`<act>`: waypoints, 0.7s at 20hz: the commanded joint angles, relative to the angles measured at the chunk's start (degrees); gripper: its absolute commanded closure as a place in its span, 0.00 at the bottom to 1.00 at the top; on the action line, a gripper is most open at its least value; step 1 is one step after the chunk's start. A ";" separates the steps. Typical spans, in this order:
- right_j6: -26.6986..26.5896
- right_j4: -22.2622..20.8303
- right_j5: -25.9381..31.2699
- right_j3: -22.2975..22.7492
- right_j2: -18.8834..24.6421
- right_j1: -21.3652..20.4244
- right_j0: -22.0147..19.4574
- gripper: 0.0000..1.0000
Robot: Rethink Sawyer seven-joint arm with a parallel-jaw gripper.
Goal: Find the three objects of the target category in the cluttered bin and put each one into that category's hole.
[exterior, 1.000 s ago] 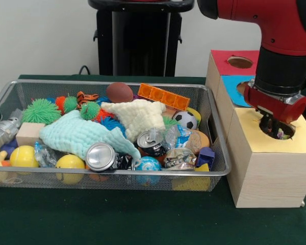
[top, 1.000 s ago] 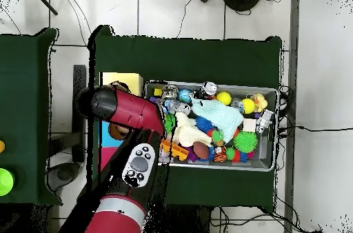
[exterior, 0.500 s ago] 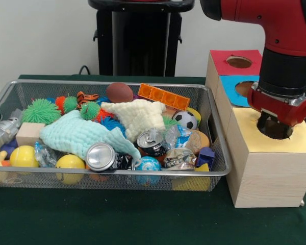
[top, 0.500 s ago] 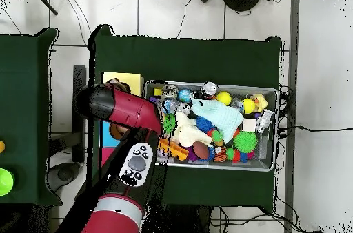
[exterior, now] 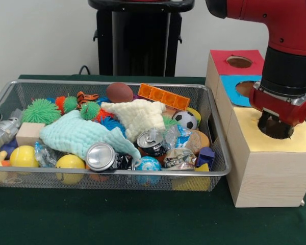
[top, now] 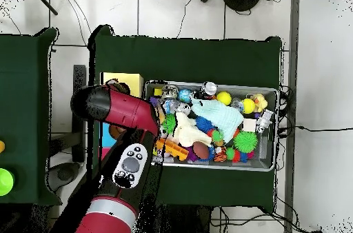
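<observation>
Wire mesh bin [exterior: 217, 153] on green bench [exterior: 117, 219], packed w/ clutter: crushed silver cans [exterior: 101, 155], a second can [exterior: 152, 143] beside crinkled foil wrappers, teal cloth [exterior: 76, 135], cream knit cloth [exterior: 137, 116], spiky green balls [exterior: 41, 111], yellow balls [exterior: 70, 162], small soccer ball [exterior: 185, 120], brown football [exterior: 119, 92], orange brick [exterior: 163, 96]. Which category is the target can't be told from here. Wooden sorting box [exterior: 268, 173] sits just beside bin's right wall, tops yellow, blue, red, each w/ a round hole. Claw [exterior: 274, 128] is sunk in the yellow section's hole [exterior: 288, 133]; tips hidden inside, so spread or pinching — can't tell. Arm's wrist covers only the back edge of that hole. Blue hole [exterior: 243, 88] and red hole [exterior: 239, 62] uncovered. Bin rim clear on front side; bare bench in front of bin and box.
</observation>
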 commanded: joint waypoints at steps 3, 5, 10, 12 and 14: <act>10.40 -0.85 4.92 5.39 3.71 3.10 -1.65 0.00; 9.99 -0.97 5.38 5.80 3.87 2.47 -1.81 0.00; 9.75 -1.42 7.54 5.99 3.24 1.14 -1.84 0.00; 9.84 -1.71 7.85 5.71 2.70 1.22 -1.59 0.00; 10.98 -1.24 6.83 6.00 2.25 1.30 -1.15 0.00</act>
